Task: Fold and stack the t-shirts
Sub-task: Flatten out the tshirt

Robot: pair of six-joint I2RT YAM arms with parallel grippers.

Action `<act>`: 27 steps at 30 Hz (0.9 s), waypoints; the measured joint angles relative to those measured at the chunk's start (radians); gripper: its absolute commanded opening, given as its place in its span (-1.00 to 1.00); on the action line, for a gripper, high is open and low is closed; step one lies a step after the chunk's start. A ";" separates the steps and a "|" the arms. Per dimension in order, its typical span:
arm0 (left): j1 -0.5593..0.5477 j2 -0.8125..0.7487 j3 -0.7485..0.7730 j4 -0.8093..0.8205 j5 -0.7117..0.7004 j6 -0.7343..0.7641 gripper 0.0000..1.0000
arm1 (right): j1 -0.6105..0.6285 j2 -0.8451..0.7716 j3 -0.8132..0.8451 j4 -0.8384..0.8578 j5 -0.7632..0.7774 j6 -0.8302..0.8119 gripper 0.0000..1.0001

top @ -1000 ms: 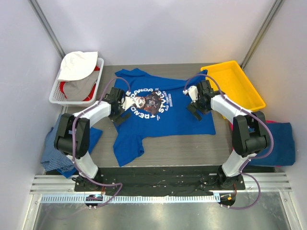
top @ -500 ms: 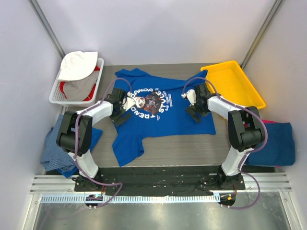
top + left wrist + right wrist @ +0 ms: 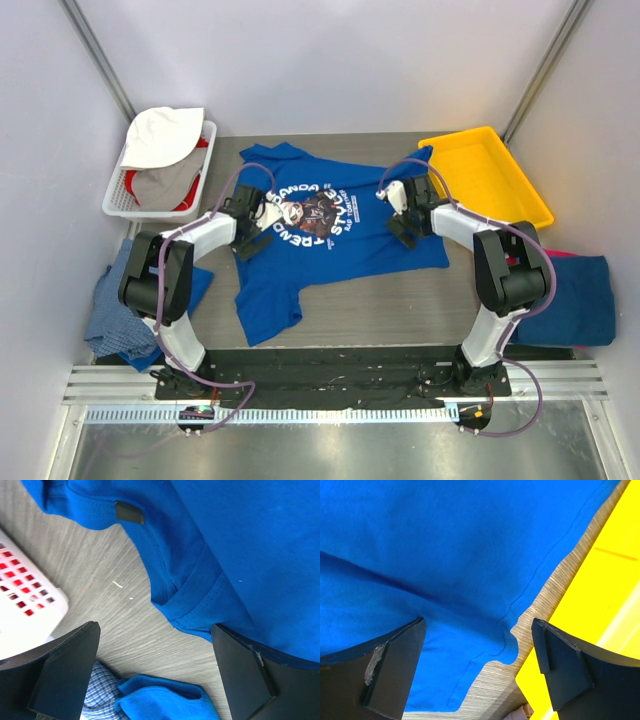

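Observation:
A royal blue t-shirt with a round white-and-brown print lies spread across the table, collar to the left and hem to the right. My left gripper hovers open over the collar edge. In the left wrist view its fingers straddle the shirt's edge. My right gripper is open above the hem. The right wrist view shows the hem corner between the open jaws. Neither gripper holds anything.
A white basket with cloth in it stands at the back left. A yellow tray sits at the back right, close to my right gripper. Blue and checked clothes hang off the left edge. A dark blue pile lies at the right.
My right gripper has shifted slightly left and back along the shirt's hem. The left gripper has barely moved. Both have stayed open.

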 measured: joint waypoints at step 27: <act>0.025 -0.011 -0.082 0.173 -0.124 0.141 0.99 | 0.000 -0.222 -0.214 -0.139 0.005 0.013 1.00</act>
